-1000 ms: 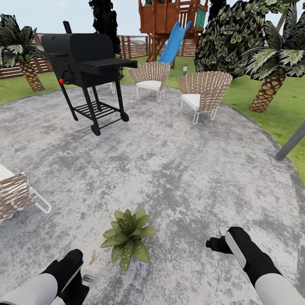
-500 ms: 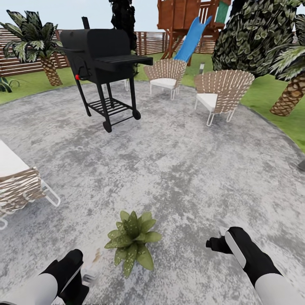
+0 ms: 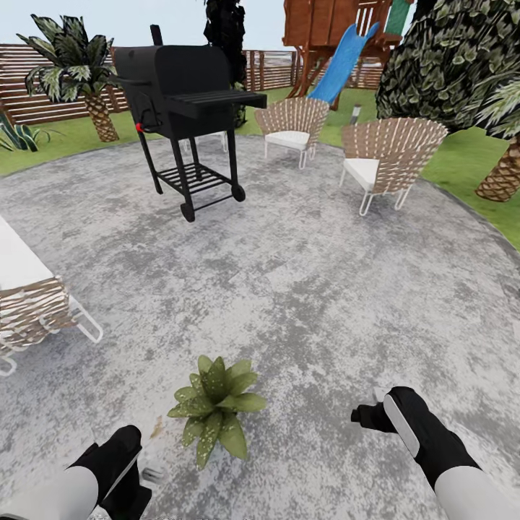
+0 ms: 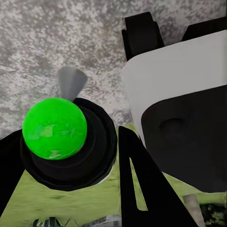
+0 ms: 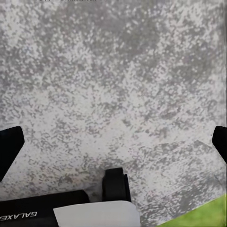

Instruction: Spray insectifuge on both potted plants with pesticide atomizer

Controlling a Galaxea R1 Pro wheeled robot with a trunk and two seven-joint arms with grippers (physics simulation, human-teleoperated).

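A wicker seat (image 3: pixel 32 310) sits at the far left of the stone patio (image 3: pixel 303 267). Low at the left, the left pincer (image 3: pixel 137 473) is clenched around the spray bottle (image 4: pixel 64 142), whose green cap and grey nozzle show in the left wrist view. Just beside it, a potted plant (image 3: pixel 213 408) stands on the patio, its pot hidden under speckled leaves. Farther back stand a black grill (image 3: pixel 184 101) and two wicker chairs (image 3: pixel 292 126). At the right, the right pincer (image 3: pixel 372 415) hangs released, holding nothing.
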